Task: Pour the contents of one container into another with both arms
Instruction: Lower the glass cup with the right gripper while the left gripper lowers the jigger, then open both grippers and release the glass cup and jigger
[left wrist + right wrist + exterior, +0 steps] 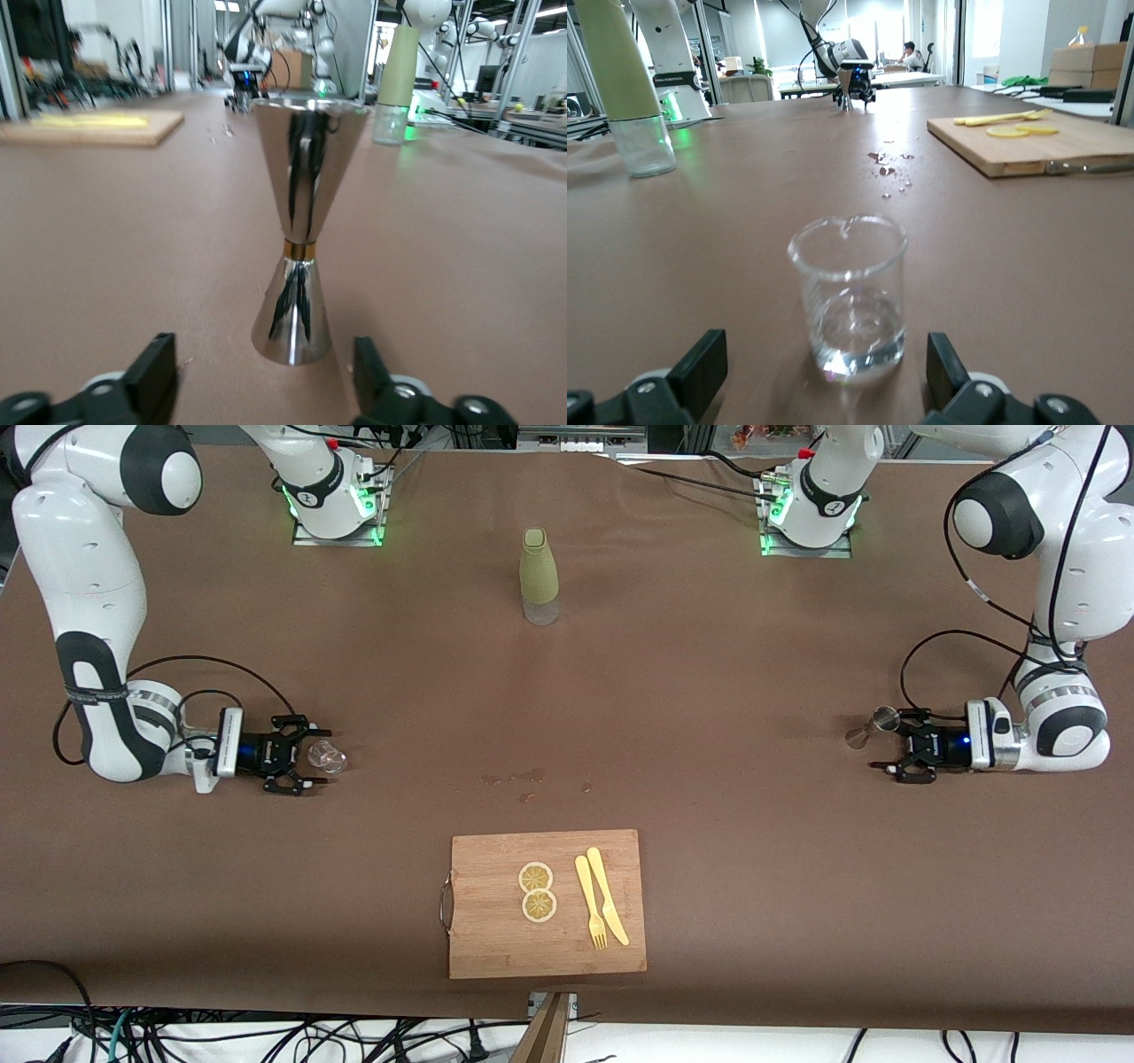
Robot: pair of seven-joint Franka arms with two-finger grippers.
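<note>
jigger betw. wide-open left claw, right claw wide open round beaker

Cutting board bears two lemon slices, fork and knife

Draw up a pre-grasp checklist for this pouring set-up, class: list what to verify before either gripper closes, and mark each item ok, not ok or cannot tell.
1. Left gripper open, fingers either side of the jigger: ok.
2. Jigger upright on the table: ok.
3. Right gripper open, fingers either side of the glass: ok.
4. Glass upright: ok.
5. Liquid in the jigger: cannot tell. The glass looks to hold a little clear liquid at most.
6. Table dry between the two: not ok, small drops lie farther from the front camera than the board.
</note>
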